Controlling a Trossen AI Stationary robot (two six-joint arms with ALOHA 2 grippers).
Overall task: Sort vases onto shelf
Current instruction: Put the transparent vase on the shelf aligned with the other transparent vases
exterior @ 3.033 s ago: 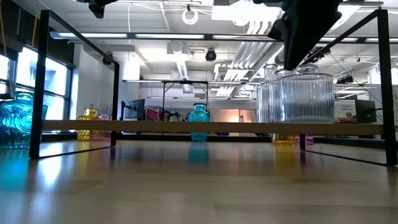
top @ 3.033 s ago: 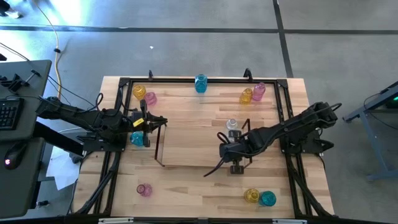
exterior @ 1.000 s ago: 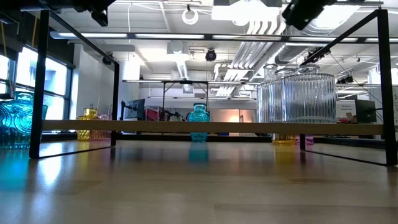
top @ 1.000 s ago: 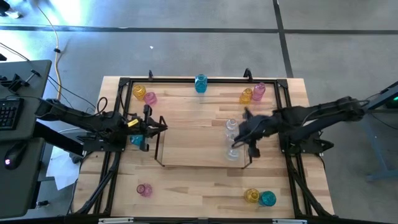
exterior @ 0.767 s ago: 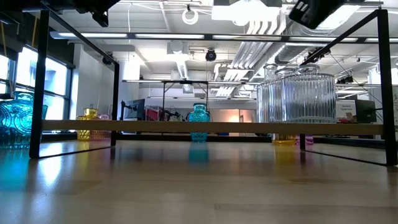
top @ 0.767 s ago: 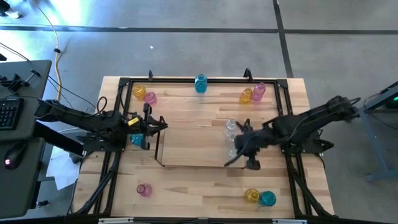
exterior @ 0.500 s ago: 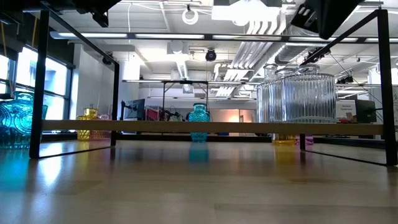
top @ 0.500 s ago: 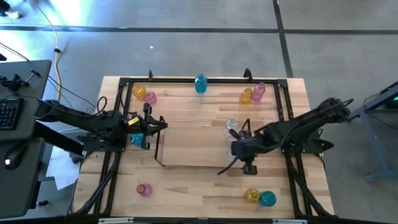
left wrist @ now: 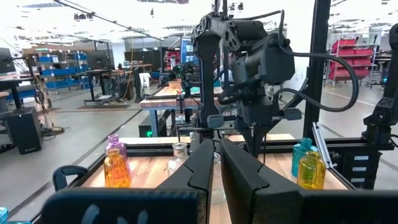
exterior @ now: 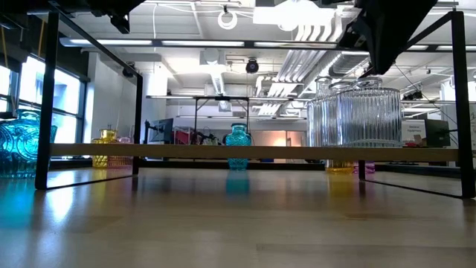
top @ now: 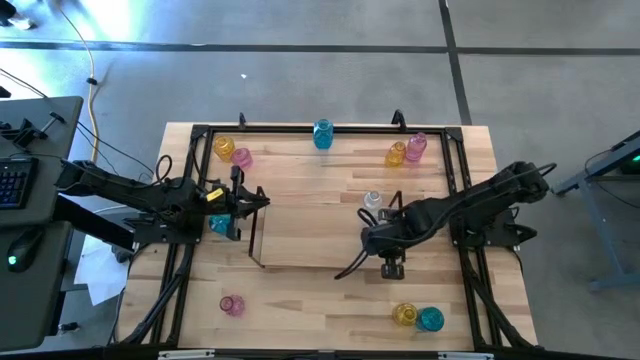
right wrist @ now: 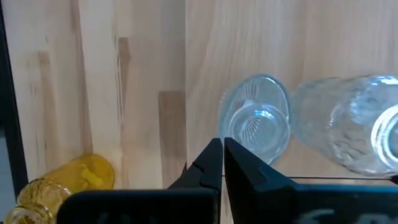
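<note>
at the near edge of the wooden table (top: 300, 300), a pink vase (top: 232, 305) stands alone toward the left side, and a yellow vase (top: 404, 315) stands touching a teal vase (top: 431, 319) toward the right side.

farther in, the shelf (top: 300, 262) occupies the middle of the table, its thin dark wire end frames at left and right. the right gripper (top: 368, 238) hangs above the right end of the shelf with its fingers clenched together and nothing between them. in the right wrist view, its closed fingertips (right wrist: 214, 155) point down over the mouth of a clear ribbed vase (right wrist: 255, 121), with a second clear vase (right wrist: 348, 127) just beside it; both stand on the wooden shelf surface. in the low view, these two clear vases (exterior: 355, 112) stand upright on the shelf at its right end, with the right arm dark above them.

the left gripper (top: 262, 198) waits just beside the left end of the shelf, fingers pressed nearly together and holding nothing. a teal vase (top: 220, 224) stands on the table beneath the left arm.

toward the far edge, a yellow vase (top: 224, 148) and a pink vase (top: 242, 158) stand close together at the left corner, a teal vase (top: 322, 133) stands at the middle, and a yellow vase (top: 397, 154) and a pink vase (top: 416, 146) stand touching at the right corner, all inside the larger black metal frame (top: 330, 128).
</note>
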